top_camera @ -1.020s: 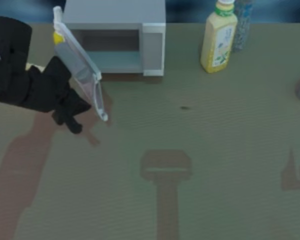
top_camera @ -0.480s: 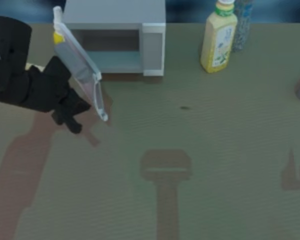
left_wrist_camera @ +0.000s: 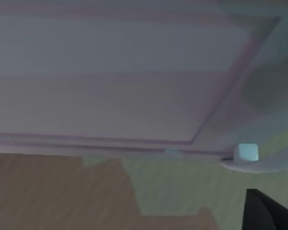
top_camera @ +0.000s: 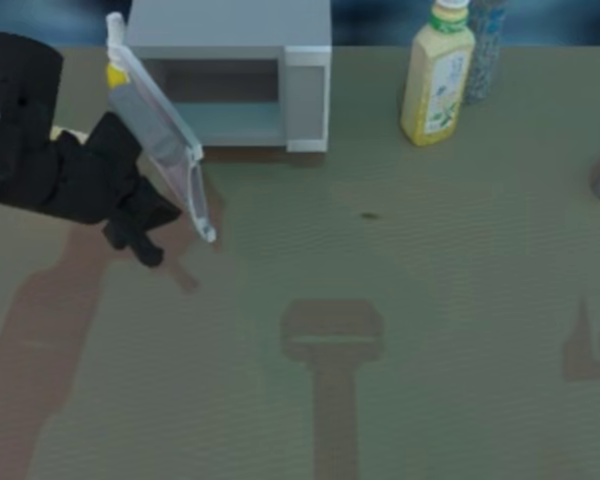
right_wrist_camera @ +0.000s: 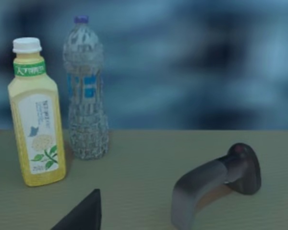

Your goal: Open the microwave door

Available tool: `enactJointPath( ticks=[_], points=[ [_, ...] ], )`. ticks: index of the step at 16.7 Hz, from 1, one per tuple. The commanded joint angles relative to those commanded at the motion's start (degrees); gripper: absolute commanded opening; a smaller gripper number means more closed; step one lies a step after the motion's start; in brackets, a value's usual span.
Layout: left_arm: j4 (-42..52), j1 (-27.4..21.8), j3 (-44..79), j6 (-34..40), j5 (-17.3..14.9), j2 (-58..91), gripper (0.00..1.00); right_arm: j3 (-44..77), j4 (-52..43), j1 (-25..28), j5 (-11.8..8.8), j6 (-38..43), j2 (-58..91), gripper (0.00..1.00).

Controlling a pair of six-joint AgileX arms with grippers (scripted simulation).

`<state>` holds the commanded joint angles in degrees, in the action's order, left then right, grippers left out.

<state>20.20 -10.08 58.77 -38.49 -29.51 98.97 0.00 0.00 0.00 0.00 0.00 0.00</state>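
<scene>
Nearly done: our left gripper [top_camera: 150,240] beside the door [top_camera: 160,135], swung well off the microwave [top_camera: 230,30]; finger state unclear.

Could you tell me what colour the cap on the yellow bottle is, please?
White; the yellow bottle shows its cap best in the right wrist view.

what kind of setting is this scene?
Looks like a rendered tabletop kitchen mock-up, not a real room: a microwave with its door swung open, a yellow drink bottle beside a clear water bottle on a plain table, blurred backdrop behind.
</scene>
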Motion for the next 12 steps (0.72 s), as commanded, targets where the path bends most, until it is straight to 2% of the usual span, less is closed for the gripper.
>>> enactJointPath(
  ticks=[8,12],
  points=[
    [0.00,0.00,0.00,0.00,0.00,0.00,0.00,0.00,0.00,0.00,0.00,0.00,0.00,1.00],
    [0.00,0.00,0.00,0.00,0.00,0.00,0.30,0.00,0.00,0.00,0.00,0.00,0.00,1.00]
  ],
)
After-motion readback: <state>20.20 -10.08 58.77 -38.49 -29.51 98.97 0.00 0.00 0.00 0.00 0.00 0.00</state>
